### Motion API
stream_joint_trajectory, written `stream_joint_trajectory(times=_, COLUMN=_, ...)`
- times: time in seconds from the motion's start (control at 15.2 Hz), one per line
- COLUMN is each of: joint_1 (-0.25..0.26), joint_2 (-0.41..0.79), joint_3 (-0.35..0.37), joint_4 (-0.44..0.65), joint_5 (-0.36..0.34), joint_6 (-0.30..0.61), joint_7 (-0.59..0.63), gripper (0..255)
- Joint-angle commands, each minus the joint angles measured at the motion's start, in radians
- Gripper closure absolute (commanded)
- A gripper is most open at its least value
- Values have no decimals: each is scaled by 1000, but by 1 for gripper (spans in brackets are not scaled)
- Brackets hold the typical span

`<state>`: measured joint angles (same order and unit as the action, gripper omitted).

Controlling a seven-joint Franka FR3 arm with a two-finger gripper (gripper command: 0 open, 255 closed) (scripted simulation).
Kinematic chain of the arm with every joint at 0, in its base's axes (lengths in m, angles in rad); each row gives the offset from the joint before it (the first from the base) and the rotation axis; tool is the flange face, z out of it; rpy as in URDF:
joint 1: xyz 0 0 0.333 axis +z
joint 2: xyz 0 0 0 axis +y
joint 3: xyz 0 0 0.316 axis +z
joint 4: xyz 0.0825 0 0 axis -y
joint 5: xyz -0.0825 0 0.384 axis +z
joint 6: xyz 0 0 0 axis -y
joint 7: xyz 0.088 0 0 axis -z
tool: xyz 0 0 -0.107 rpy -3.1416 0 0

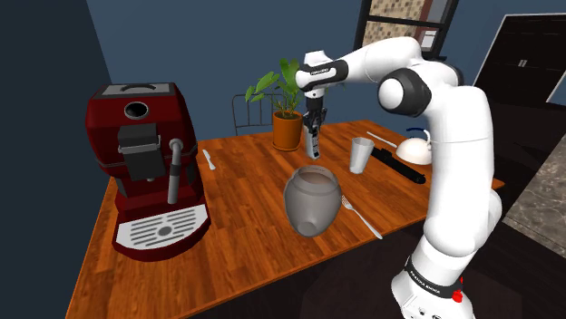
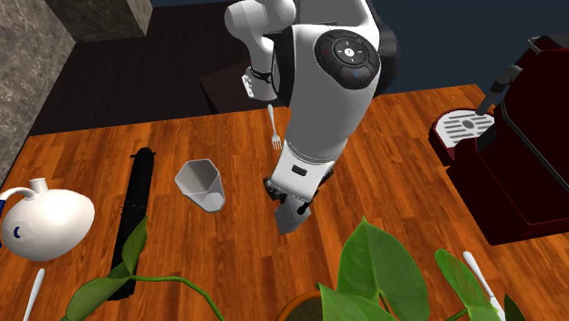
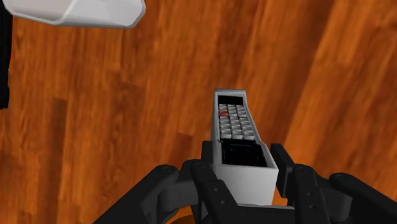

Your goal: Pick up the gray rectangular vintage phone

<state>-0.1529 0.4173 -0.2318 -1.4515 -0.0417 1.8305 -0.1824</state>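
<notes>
The gray rectangular phone [image 3: 238, 130], with a keypad and a dark screen, is clasped between the two black fingers [image 3: 284, 164] of my gripper [image 3: 245, 158]. In the shoulder view the gripper [image 1: 314, 120] hangs over the back of the wooden table [image 1: 245, 227], and the phone [image 1: 314, 142] points down from it, clear of the wood. From the second exterior view the phone [image 2: 292, 217] shows under the gripper [image 2: 288, 197], between the cup and the plant leaves.
A red espresso machine [image 1: 145, 172] fills the shoulder view's left. A gray vase [image 1: 312, 200] lies mid-table, with a fork [image 1: 361, 216] beside it. A cup [image 1: 361, 154], a long black object [image 1: 396, 166], a white teapot [image 1: 415, 147] and a potted plant [image 1: 287, 120] stand at the back.
</notes>
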Motion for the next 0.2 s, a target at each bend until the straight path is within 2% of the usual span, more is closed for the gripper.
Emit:
stream_joint_trajectory(times=0.0, joint_1=0, joint_2=-1, joint_3=0, joint_4=26, joint_5=0, joint_6=-27, joint_7=-1, gripper=255)
stream_joint_trajectory(times=0.13, joint_1=0, joint_2=-1, joint_3=0, joint_4=28, joint_5=0, joint_6=-29, joint_7=-2, gripper=255)
